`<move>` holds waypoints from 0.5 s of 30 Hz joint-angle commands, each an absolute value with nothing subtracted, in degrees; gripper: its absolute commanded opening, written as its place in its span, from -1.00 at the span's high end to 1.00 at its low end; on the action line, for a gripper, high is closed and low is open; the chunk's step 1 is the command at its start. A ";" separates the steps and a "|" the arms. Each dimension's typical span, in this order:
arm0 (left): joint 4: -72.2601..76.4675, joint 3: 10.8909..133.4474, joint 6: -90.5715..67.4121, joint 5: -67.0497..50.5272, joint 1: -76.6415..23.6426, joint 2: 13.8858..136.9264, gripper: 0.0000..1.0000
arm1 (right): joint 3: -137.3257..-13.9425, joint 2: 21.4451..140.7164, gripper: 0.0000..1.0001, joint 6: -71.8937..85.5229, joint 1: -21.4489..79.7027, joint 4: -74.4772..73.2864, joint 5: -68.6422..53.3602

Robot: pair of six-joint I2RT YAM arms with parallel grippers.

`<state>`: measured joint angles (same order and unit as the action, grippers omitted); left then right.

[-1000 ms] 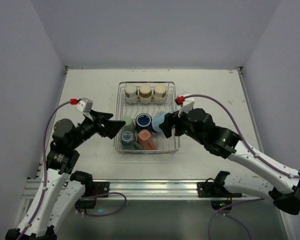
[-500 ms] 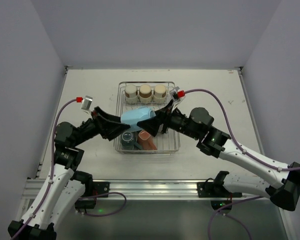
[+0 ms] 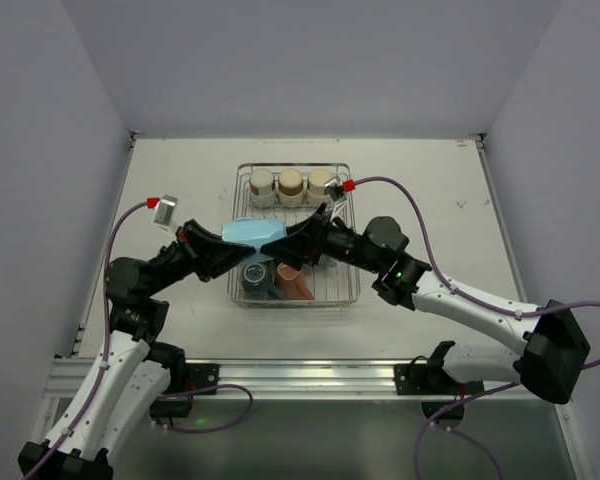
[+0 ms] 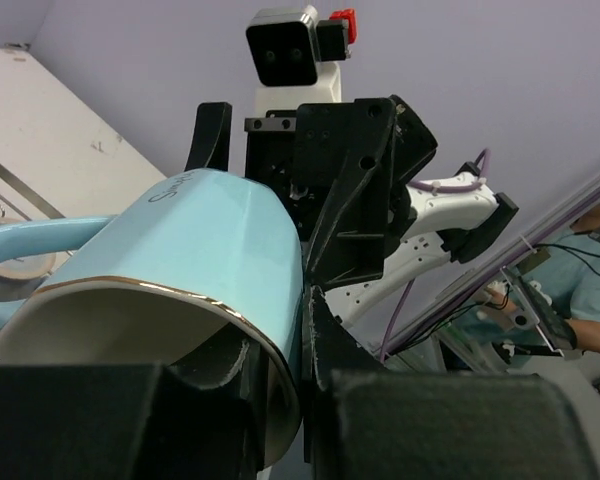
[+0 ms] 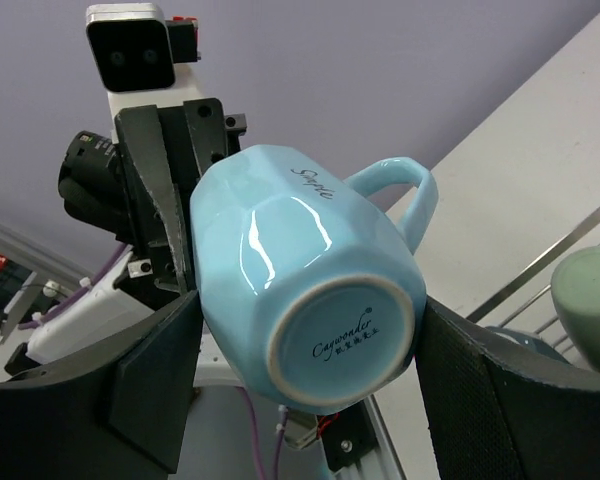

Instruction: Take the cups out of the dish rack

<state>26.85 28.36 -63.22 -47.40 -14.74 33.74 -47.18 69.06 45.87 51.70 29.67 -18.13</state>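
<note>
With left gripper (image 3: 237, 243) pinches light blue mug (image 3: 255, 232) at the rim; with right gripper (image 3: 282, 238) clasps its base, lengthwise between both.

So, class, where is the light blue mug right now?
In the top view the light blue mug hangs mid-scene above the left half of the dish rack, gripped between the left gripper and right gripper.

Over dish rack (image 3: 325, 299), perhaps, blue cup (image 3: 252, 232)
</note>
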 commanded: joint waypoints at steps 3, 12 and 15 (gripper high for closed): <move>31.74 29.26 -60.31 -41.32 -14.94 32.52 1.00 | -45.45 69.79 -0.75 48.87 52.65 40.25 -16.88; 4.42 45.42 -39.14 -16.99 -14.94 36.37 1.00 | -37.97 62.15 -0.98 49.05 44.22 36.85 -16.43; -2.52 51.66 -34.91 -9.16 -14.94 44.45 1.00 | -38.40 59.52 -0.98 45.28 43.24 28.79 -14.34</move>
